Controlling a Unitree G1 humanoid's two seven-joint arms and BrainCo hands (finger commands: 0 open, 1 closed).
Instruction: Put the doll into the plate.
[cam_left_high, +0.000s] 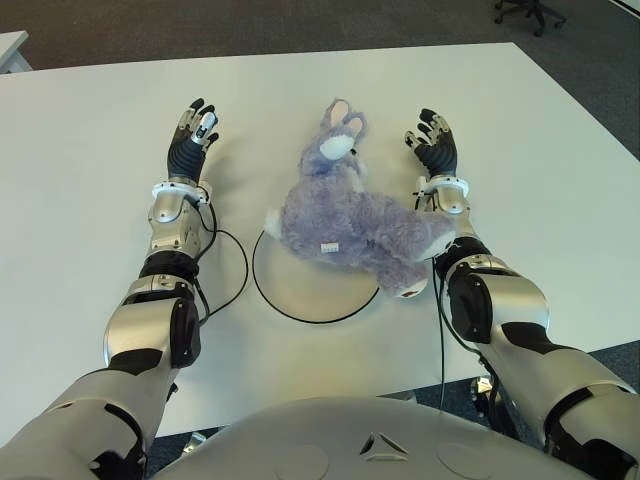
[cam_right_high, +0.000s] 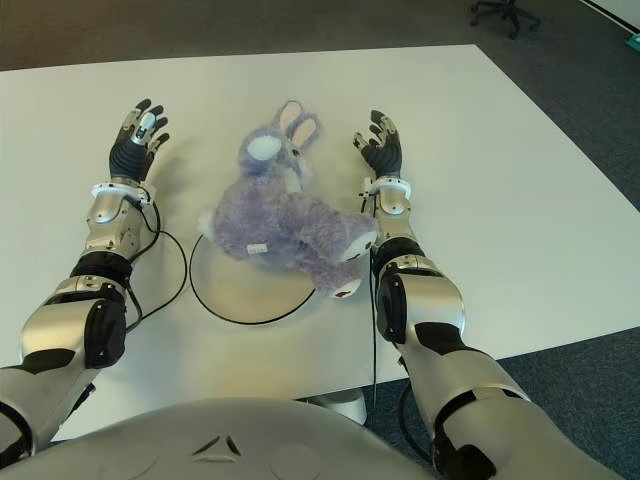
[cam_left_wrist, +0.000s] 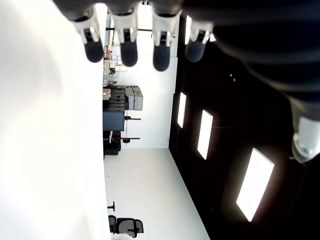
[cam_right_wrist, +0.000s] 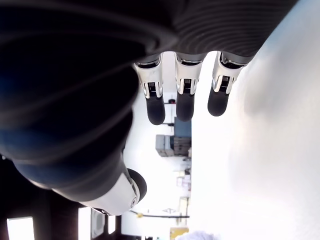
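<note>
Lilac plush rabbit doll (cam_left_high: 345, 225) overhangs the round white black-rimmed plate (cam_left_high: 305, 290) — spread left hand (cam_left_high: 192, 135) and right hand (cam_left_high: 435, 145) should recentre it gently.

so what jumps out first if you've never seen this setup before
The fluffy purple bunny doll in the middle of the white table, lying on its side, partly over the round white plate with its head past the far rim. Flanking it, the left hand and right hand are both open and hold nothing. A black cable loops beside the left forearm.
</note>
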